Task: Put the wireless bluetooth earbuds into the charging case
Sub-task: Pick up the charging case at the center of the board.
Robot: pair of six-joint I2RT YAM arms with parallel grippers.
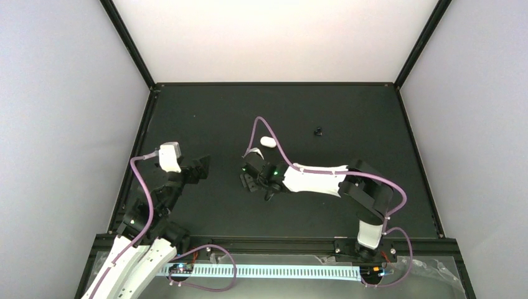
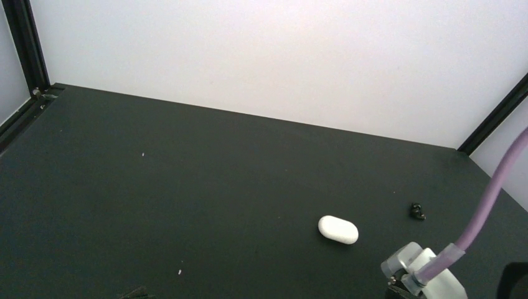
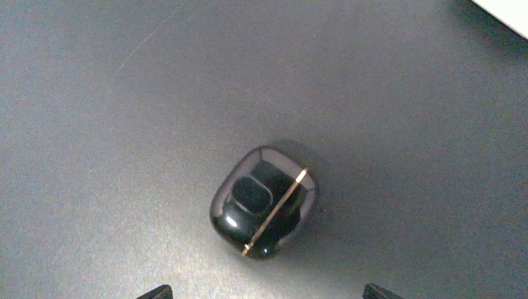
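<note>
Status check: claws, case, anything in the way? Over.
Left claw open, empty. Right claw open above black squarish object, not touching. Charging case looks shut, lying free. Earbuds not made out; small black bit beyond case.

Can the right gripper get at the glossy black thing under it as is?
Probably yes. The right gripper is open, fingertips spread wider than the black object, which lies alone on the table just ahead of them. Nothing looks in the way.
</note>
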